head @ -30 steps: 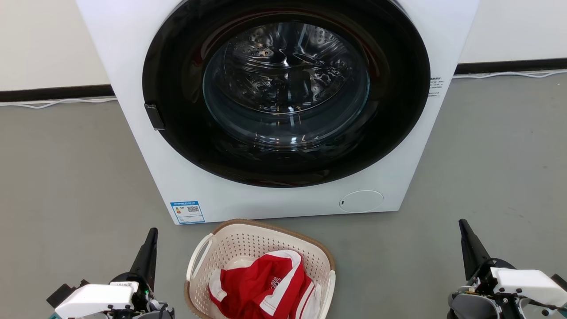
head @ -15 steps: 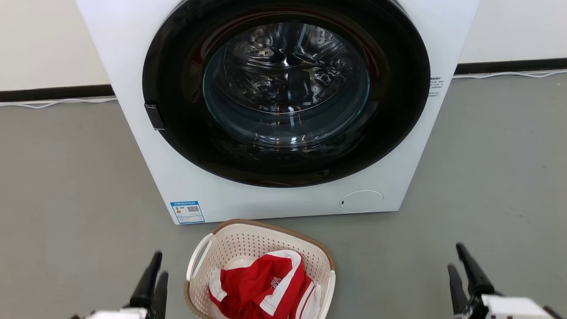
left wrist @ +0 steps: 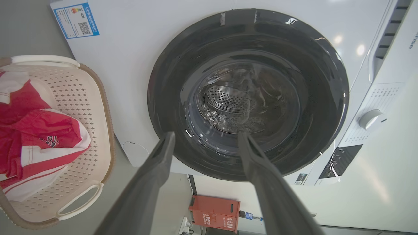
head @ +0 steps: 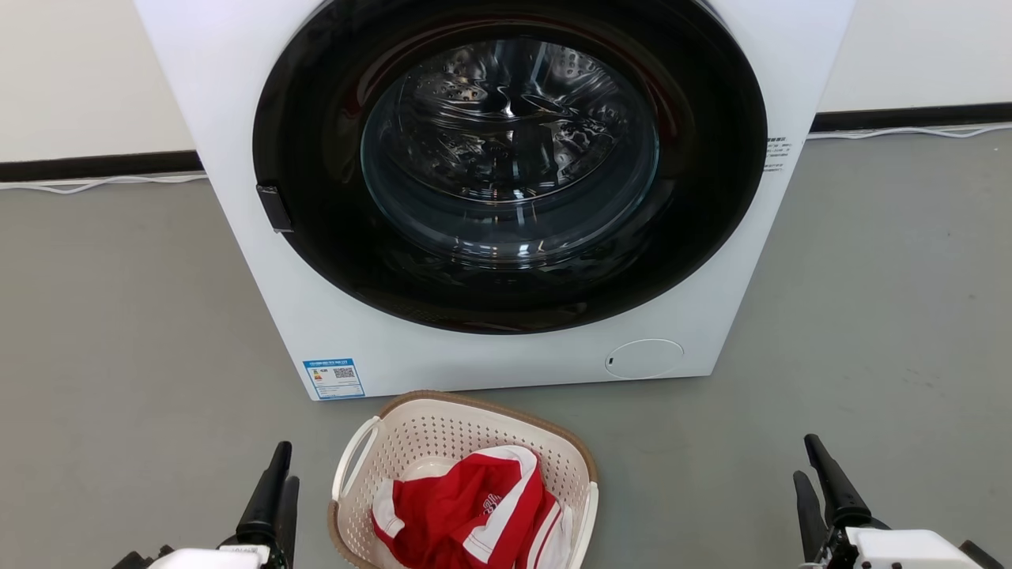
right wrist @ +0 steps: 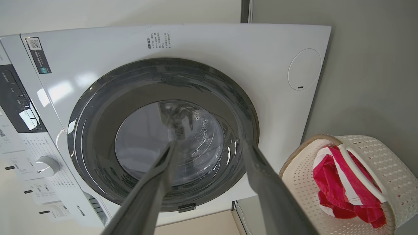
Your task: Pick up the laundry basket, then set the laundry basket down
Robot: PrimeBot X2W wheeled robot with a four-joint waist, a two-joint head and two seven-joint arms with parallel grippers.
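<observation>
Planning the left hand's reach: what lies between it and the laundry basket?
Just bare grey floor, as the head view shows; nothing stands between the left hand and the laundry basket.

— What rests on the grey floor (head: 118, 316)?
— A white washing machine (head: 474, 363) stands toward its far edge. The laundry basket (head: 474, 431) sits just in front of it.
— Anything else?
— A white cable (head: 103, 183) lies along the far edge.
</observation>
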